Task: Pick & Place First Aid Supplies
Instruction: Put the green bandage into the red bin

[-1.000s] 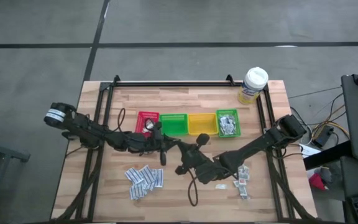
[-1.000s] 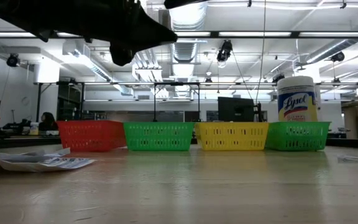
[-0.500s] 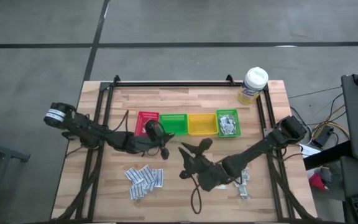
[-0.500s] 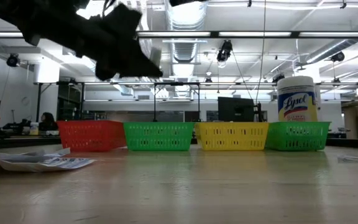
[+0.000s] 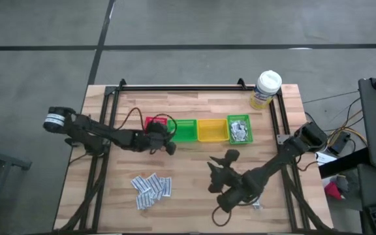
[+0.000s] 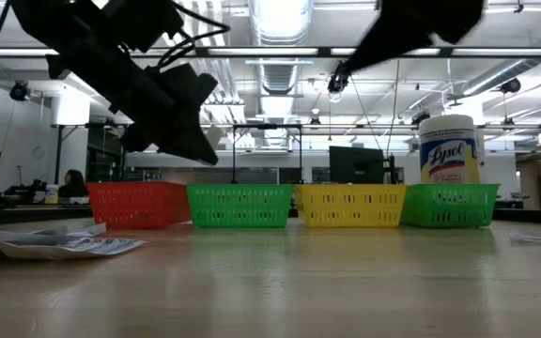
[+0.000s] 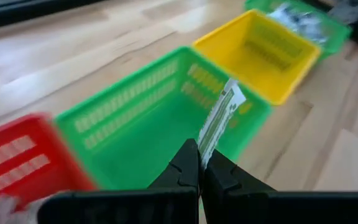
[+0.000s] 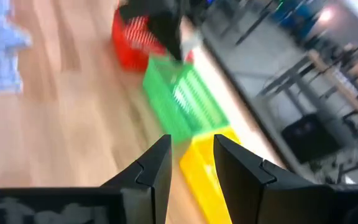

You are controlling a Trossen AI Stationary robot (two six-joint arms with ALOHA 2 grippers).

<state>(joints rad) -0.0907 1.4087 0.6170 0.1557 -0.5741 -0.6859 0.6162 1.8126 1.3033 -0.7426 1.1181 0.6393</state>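
Four small plastic bins sit in a row across the middle of the wooden table (image 5: 194, 170) in the high view: red bin (image 5: 153, 123), green bin (image 5: 185, 130), yellow bin (image 5: 211, 129), then a second green bin (image 5: 239, 128) at the right end, already holding a heap of grey-silver sachets (image 5: 239, 132). The left gripper (image 5: 170, 146) hangs at the centre-left of the high view, by the near edge of the red and green bins, its fingers pressed together on one thin sachet (image 7: 220, 116); in the left wrist view the sachet stands edge-on above the fingertips, white with dark print, with the green bin just behind it. The right gripper (image 5: 212, 164) is lower, centre-right in the high view, over bare wood and well apart from the bins; the right wrist view shows its fingers (image 8: 151, 169) parted with nothing between them. A loose cluster of white-blue sachets (image 5: 151, 188) lies flat at lower left of the table. A few more packets (image 5: 257, 205) show at lower right, partly hidden by the right arm. A yellow wipes tub (image 5: 266, 89) with a white lid stands at the upper right corner, behind the bins.
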